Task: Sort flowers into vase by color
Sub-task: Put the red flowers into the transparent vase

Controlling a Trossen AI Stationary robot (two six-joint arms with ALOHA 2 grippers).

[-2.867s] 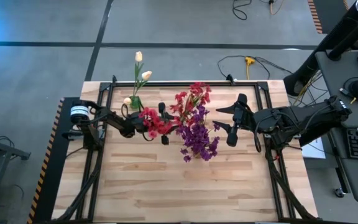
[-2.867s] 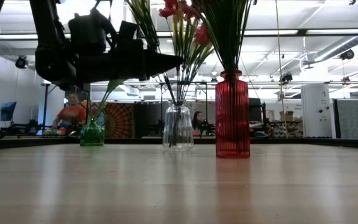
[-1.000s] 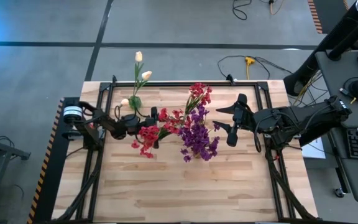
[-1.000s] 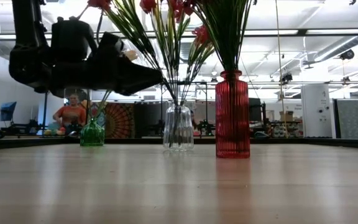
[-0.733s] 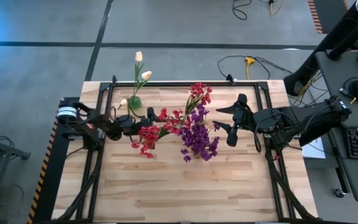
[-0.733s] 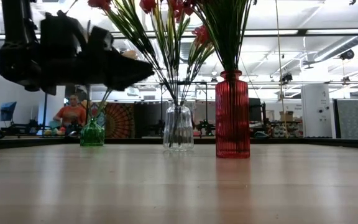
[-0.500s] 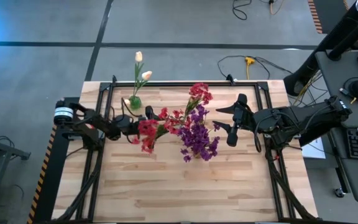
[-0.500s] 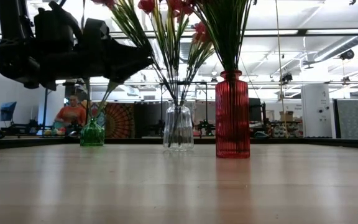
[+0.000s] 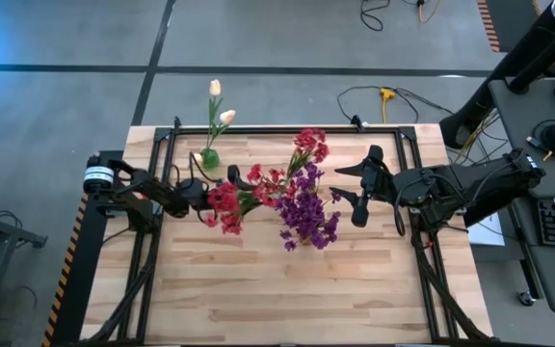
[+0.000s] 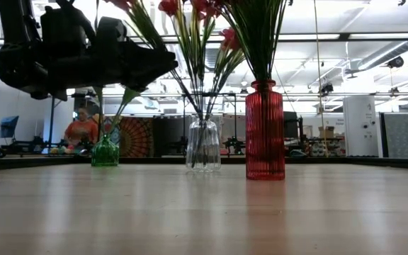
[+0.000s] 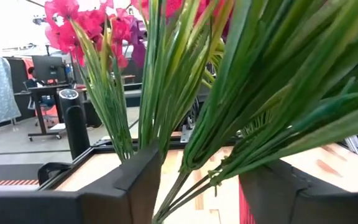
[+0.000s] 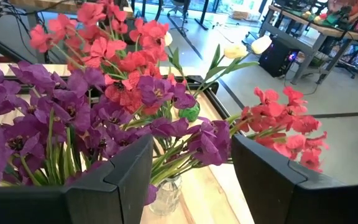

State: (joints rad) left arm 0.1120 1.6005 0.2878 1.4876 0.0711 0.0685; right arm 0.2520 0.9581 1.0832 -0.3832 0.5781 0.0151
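Three bunches on the far half of the counter [image 9: 287, 289], seen from above: cream-yellow tulip buds [image 9: 222, 106] at the back left, red blossom clusters [image 9: 258, 183] in the middle, purple blossom clusters [image 9: 306, 214] just right of those and touching them; left tool [image 9: 222, 185] at the left edge of the red clusters; right tool [image 9: 355, 193] off to the right of the purple, near but apart, holding nothing.

At counter height: green vase [image 10: 105, 152], clear vase [image 10: 203, 145] and red vase [image 10: 265, 131] in a row, green stems rising from each; left tool high above the counter, tip just beside the clear vase's stems.

From the left wrist: fingers [image 11: 138, 186] apart, green stems [image 11: 166, 93] between them, not pinched.

From the right wrist: fingers [image 12: 123, 180] apart, nothing gripped; purple clusters nearest, red behind, tulip buds farthest.
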